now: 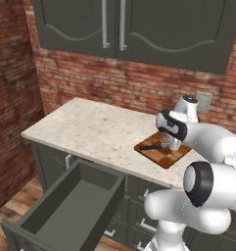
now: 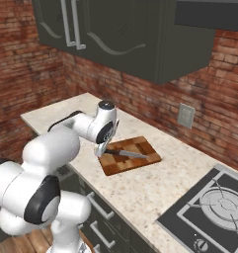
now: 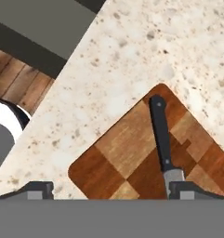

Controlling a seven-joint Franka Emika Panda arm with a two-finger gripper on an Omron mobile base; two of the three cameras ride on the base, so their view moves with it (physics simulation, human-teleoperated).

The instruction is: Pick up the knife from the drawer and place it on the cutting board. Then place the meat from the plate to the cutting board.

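Knife (image 2: 126, 154) is laid flat on checkered cutting board (image 2: 130, 155), black handle twd board's near-left end, blade along the board. Gripper (image 3: 111, 189) is seen just above board w/ fingers spread wide, nothing clamped; one fingertip (image 3: 185, 189) is beside the blade. Drawer (image 1: 65, 208) is pulled open below countertop (image 1: 90, 130), left of board; interior seen bare.

1 knife (image 3: 161, 135), 1 cutting board (image 2: 132, 157), 1 open drawer (image 1: 65, 211), 1 stove (image 2: 212, 212), 1 wall outlet (image 2: 185, 115).
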